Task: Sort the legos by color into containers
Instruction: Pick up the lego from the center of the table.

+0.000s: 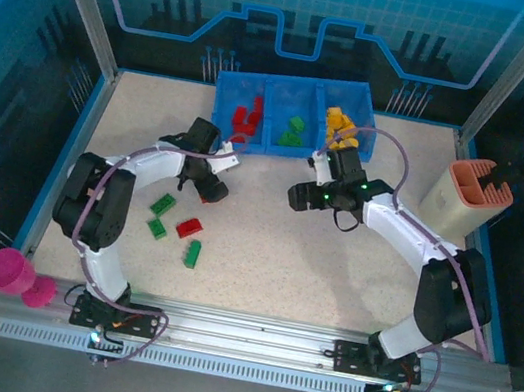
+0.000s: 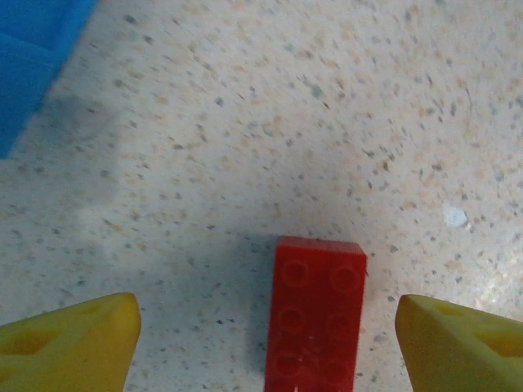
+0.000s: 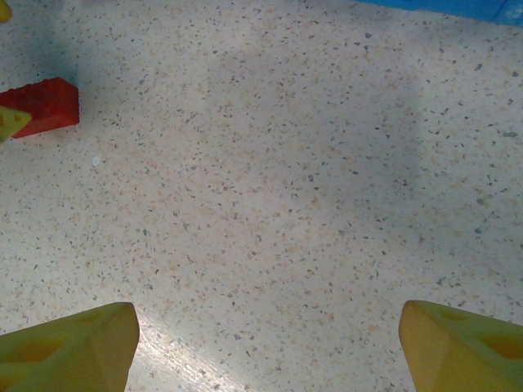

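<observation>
- Speckled table (image 1: 330, 269): one.
- Blue tray (image 1: 285, 152): one, at the far edge near the centre, with three compartments side by side.
  - Left compartment (image 1: 229, 94) holds red bricks.
  - Middle compartment (image 1: 283, 103) holds green bricks.
  - Right compartment (image 1: 361, 107) holds orange-yellow bricks.
  - The bricks are heaped, so I cannot count them.
- Salmon-and-beige holder (image 1: 460, 195): one, upright, on the far right of the table.
- Pink cup (image 1: 10, 271): one, off the table by the near-left corner.
- Left gripper (image 1: 210, 189) (image 2: 268, 314): fingers spread wide and grasping nothing. It sits low over the table, just near-left of the tray.
- Right gripper (image 1: 300, 199) (image 3: 269, 318): fingers spread wide, with bare table between them and nothing held. It is below the tray's right half.
- Loose legos on the table: five, all left of centre.
  - Red bricks (image 1: 189, 228) (image 2: 315, 318) (image 3: 41, 106): two, one lying studs up between the left gripper's fingers and apart from both, the other just nearer.
  - Green bricks: three.
    - First green brick (image 1: 162, 204) lies left of the nearer red one.
    - Second green brick (image 1: 156, 228) lies just nearer than the first.
    - Third green brick (image 1: 192, 253) lies nearest, just below the nearer red one.
</observation>
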Action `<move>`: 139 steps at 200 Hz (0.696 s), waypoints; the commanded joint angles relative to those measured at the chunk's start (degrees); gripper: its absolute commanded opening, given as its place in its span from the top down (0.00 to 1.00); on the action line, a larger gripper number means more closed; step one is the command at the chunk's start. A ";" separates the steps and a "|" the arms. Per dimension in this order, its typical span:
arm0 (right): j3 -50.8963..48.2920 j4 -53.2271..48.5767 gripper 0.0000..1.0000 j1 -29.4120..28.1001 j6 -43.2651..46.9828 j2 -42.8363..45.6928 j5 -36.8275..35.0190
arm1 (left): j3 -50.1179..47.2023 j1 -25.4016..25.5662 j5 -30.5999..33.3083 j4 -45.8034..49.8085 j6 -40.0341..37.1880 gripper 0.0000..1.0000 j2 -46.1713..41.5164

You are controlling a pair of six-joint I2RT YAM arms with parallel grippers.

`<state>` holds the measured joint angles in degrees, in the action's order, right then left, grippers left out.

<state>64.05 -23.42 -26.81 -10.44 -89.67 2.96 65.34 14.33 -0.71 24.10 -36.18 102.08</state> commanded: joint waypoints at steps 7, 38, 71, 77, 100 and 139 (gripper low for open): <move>2.65 -0.67 0.15 -1.32 -0.02 -1.16 -0.89 | -2.86 0.65 0.45 1.67 -1.97 0.18 -0.25; 3.22 -0.63 0.15 -1.34 -0.29 -2.31 -1.11 | -5.58 3.16 6.84 -1.13 -3.93 0.18 0.70; 3.59 -1.08 0.15 -1.58 -0.40 -2.80 -2.06 | -4.06 3.51 7.68 -0.75 -3.15 0.30 3.18; 3.64 -1.18 0.15 -1.58 -0.51 -2.71 -2.52 | -3.72 3.56 7.44 -0.25 -3.04 0.40 3.50; 3.37 -1.28 0.15 -1.63 -0.37 -2.27 -3.56 | -2.13 3.43 7.65 2.55 -1.43 0.67 4.53; 3.28 -1.36 0.15 -1.57 -0.24 -2.20 -4.01 | 1.10 3.49 5.20 7.02 2.47 0.71 3.47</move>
<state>66.08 -23.57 -27.70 -10.44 -92.12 0.08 63.77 18.55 3.60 28.47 -36.88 104.64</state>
